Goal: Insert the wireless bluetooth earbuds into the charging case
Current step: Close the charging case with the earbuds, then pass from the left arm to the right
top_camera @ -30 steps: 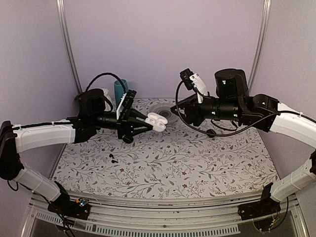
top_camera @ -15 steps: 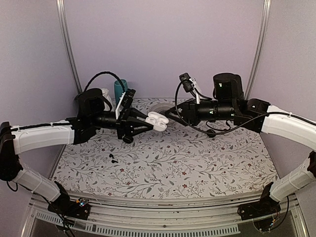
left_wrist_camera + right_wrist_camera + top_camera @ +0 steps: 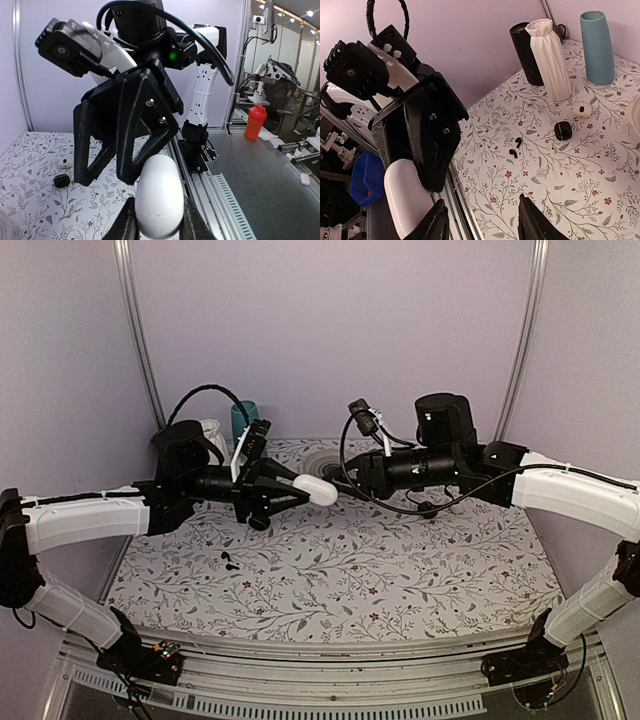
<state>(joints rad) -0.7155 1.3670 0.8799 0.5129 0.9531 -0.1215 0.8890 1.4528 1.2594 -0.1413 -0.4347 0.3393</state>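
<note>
1. From above: clamped with the left gripper [image 3: 303,489] on the white charging case [image 3: 320,491], held off the table [image 3: 400,570] over its far middle.
2. Against half a second ago: reached further left with the right gripper [image 3: 343,486], now right at the case's right end, as it nearly was then. Read then as two pale lobes, now as one smooth oval. Contact impossible to judge from here.
3. Same view, near left of the table: black earbuds [image 3: 228,560], tiny, lying where they lay before.
4. From the left wrist: only fingertips [image 3: 127,225] in view, cut off by the bottom edge, pressed on both sides of the charging case [image 3: 159,197]. Facing it, the right gripper [image 3: 105,177], jaws apart, one finger just beside the case's upper left. Touching or not, cannot tell.
5. From the right wrist: right gripper [image 3: 482,220] spread wide at the bottom edge, tips cropped, nothing between them. Lower left, the charging case [image 3: 406,197] pinched in the left gripper [image 3: 425,175], its second finger hidden. Further right on the table, black earbuds [image 3: 515,146]; beyond them a small black case [image 3: 563,130] and faint pale specks [image 3: 553,148], too small to name.
</note>
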